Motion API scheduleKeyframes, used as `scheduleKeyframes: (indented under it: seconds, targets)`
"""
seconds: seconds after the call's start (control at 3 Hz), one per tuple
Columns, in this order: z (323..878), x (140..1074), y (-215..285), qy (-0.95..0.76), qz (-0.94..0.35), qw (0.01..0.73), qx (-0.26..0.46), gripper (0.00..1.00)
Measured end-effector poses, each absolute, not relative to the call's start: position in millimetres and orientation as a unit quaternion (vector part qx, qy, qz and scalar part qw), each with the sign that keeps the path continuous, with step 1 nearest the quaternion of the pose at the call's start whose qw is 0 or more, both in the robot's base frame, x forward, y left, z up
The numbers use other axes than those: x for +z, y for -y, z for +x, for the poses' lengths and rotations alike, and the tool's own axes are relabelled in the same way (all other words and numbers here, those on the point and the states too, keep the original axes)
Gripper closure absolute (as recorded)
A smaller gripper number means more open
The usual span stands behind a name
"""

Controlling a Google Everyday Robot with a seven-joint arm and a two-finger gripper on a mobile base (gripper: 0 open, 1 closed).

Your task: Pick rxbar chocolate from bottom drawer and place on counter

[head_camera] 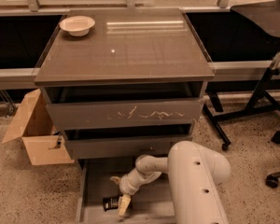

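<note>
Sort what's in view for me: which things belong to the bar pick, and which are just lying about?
Job:
rxbar chocolate, lying in the bottom drawer
counter, its destination
gripper, open, low in that drawer beside the bar

Lying about:
white bowl on the counter's far corner
cardboard box on the floor
black stand beside the cabinet

- The worktop (pixel 130 50) is glossy grey-brown, with faint grid reflections and a white light streak.
- The bowl (pixel 77 25) is plain cream-white.
- The upper drawer front (pixel 126 115) is grey-brown, with pale scratch marks across its middle.
- The bottom drawer (pixel 95 181) has a flat grey, unpatterned interior.
- The rxbar chocolate (pixel 110 203) has a black wrapper with white lettering lines.
- The gripper (pixel 119 192), inside the bottom drawer just beside the bar, is off-white; its pale yellow fingers (pixel 124 204) are spread apart.
- The arm (pixel 196 181) is off-white with small dark dots.
- The cardboard box (pixel 35 134) is tan-brown.
- The floor (pixel 32 195) is beige with dark speckles.
</note>
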State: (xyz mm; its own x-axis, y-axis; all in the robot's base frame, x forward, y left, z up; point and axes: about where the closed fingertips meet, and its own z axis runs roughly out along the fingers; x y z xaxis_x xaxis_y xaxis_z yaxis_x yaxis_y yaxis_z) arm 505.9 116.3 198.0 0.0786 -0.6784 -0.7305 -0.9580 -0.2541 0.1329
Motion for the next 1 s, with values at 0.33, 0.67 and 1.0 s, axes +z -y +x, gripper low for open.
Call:
scheduleKeyframes:
  seconds: [0.33, 0.67, 1.0]
  targets:
    - [507.0, 197.1, -116.6, -0.579, -0.707, 0.197, 0.355, 0.00]
    - [506.5, 184.2, -116.3, -0.586, -0.708, 0.192, 0.345, 0.00]
    - [506.7, 163.8, -108.6, -0.592, -0.704, 0.198, 0.338, 0.00]
